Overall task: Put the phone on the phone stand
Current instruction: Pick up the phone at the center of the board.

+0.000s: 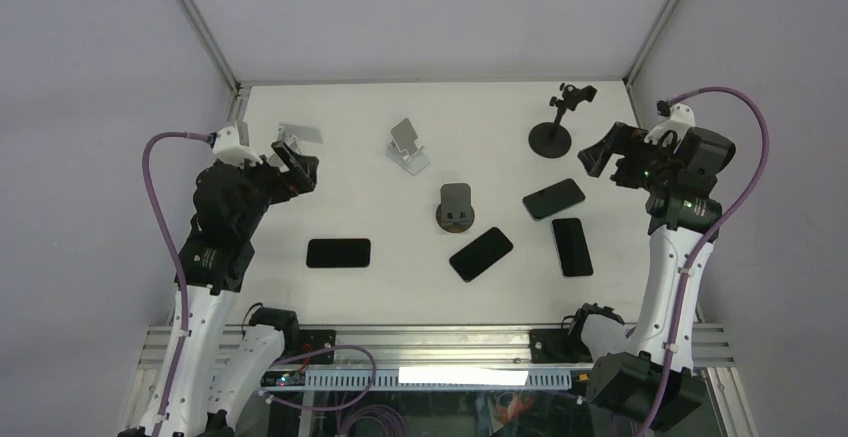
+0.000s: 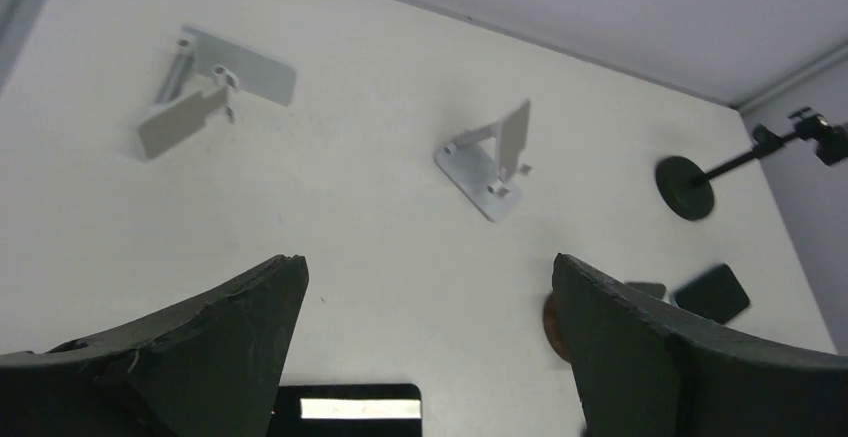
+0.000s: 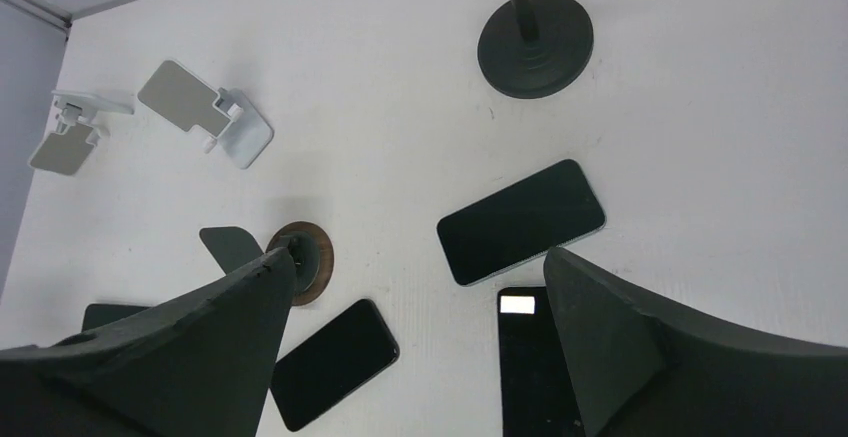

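On the table (image 1: 400, 297), far side: folding stand (image 1: 298, 138) left, tilted stand (image 1: 408, 147) middle, pole stand (image 1: 550, 140) right. Round stand (image 1: 456, 207) centre — left phone (image 1: 338, 253) to its near-left; middle phone (image 1: 481, 254), angled phone (image 1: 553, 199) and right phone (image 1: 572, 247) to its right.

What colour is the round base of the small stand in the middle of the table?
The round base is wood-brown; it shows best in the right wrist view.

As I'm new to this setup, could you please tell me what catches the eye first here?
Four black phones lie flat on the white table, one at left, three clustered right of centre. All four stands are empty: two silver folding stands at far left and centre, a dark round stand mid-table, a black pole stand far right. The left arm and right arm flank them, jaws wide open and empty.
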`<state>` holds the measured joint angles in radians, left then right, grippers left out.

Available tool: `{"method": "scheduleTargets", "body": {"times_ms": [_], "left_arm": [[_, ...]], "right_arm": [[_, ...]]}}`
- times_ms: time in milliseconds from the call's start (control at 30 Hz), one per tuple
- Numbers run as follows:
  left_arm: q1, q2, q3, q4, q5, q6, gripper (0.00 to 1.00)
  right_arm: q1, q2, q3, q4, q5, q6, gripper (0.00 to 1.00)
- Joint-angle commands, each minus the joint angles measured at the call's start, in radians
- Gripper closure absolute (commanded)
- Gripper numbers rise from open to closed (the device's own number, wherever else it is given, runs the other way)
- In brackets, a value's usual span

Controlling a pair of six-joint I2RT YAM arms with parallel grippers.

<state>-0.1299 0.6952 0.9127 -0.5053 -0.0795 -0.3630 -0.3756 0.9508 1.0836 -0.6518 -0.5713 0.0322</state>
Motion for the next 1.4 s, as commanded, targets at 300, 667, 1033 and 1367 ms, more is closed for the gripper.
{"method": "scheduleTargets", "body": {"times_ms": [300,667,1033,1367], "left_arm": [[0.003,-0.078,-0.18,0.05,0.505,-0.284,0.01],[-0.276,0.016,-0.356,0.303,0.497,-0.394,0.04],[-0.896,0.449,-0.231,0.424,-0.047,-0.093,0.04],[-1.067,0.83,0.029,0.377,-0.16,0.103,0.01]], "right_arm": [[-0.011,-0.005,-0.05,0.01,-0.287,-0.061,0.0],[0.076,0.016,-0.146,-0.276,-0.657,-0.728,0.0],[0.081,0.027,-0.192,-0.378,-0.584,-0.919,0.0],[0.081,0.069,-0.171,-0.387,-0.526,-0.907,0.0]]}}
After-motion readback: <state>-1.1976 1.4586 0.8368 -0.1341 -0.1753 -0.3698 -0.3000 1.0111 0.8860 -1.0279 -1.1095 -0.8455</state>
